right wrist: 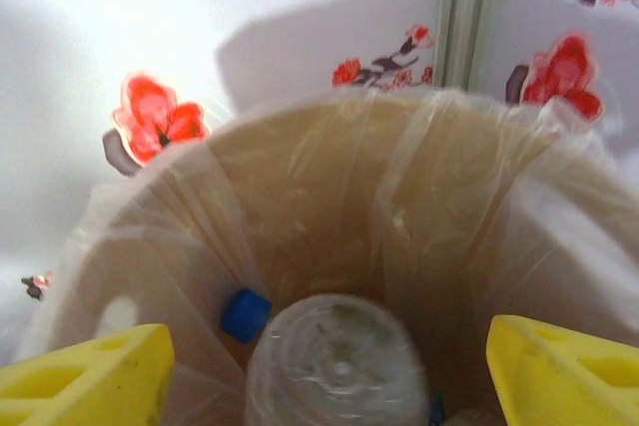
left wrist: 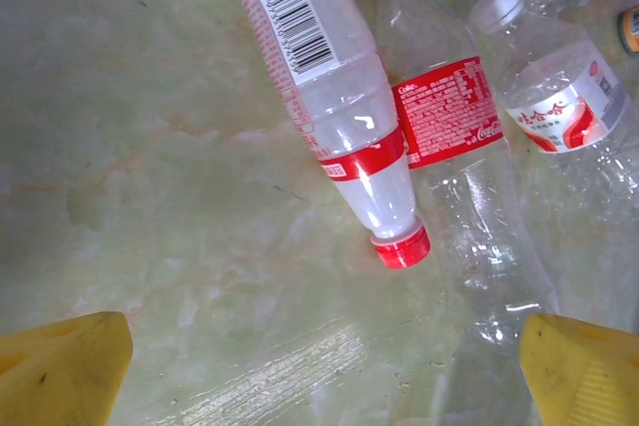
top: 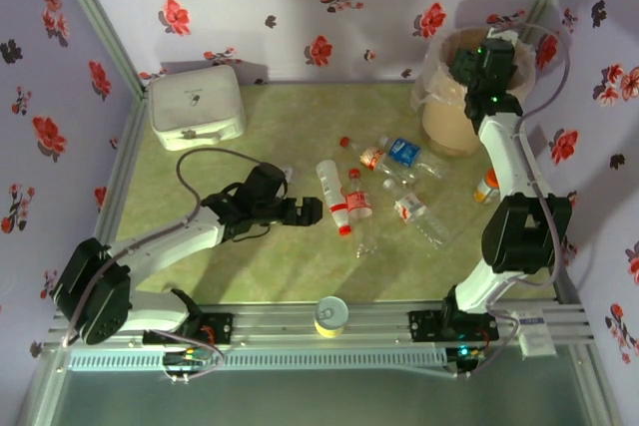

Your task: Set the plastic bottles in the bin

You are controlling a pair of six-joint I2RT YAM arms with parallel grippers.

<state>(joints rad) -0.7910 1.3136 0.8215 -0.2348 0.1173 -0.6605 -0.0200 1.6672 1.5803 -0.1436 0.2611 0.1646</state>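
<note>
- My right gripper [top: 487,75] hangs over the bin [top: 442,127], which stands at the table's 1 o'clock corner. From above the mouth, whatever it lets go lands inside.
- Its fingers [right wrist: 85,381] stand wide. The clear bottle [right wrist: 337,371] between them shows its base to the camera and touches neither (I judge it released and dropping). A blue cap [right wrist: 245,314] lies deeper in, at the bottle's 9 o'clock.
- My left gripper [top: 306,212] sits low at 9 o'clock of the loose bottles [top: 384,187] mid-table. Its fingers are spread to their widest and hold nothing, lined up for a sideways reach.
- In the left wrist view the red-capped bottle [left wrist: 344,117] lies nearest, cap end toward my fingers. It rests against the red-label bottle [left wrist: 444,147] at its 3 o'clock, so I'd take the nearer one first and avoid nudging both.
- Five or so bottles lie on the table, so I reckon I'm partway through.
</note>
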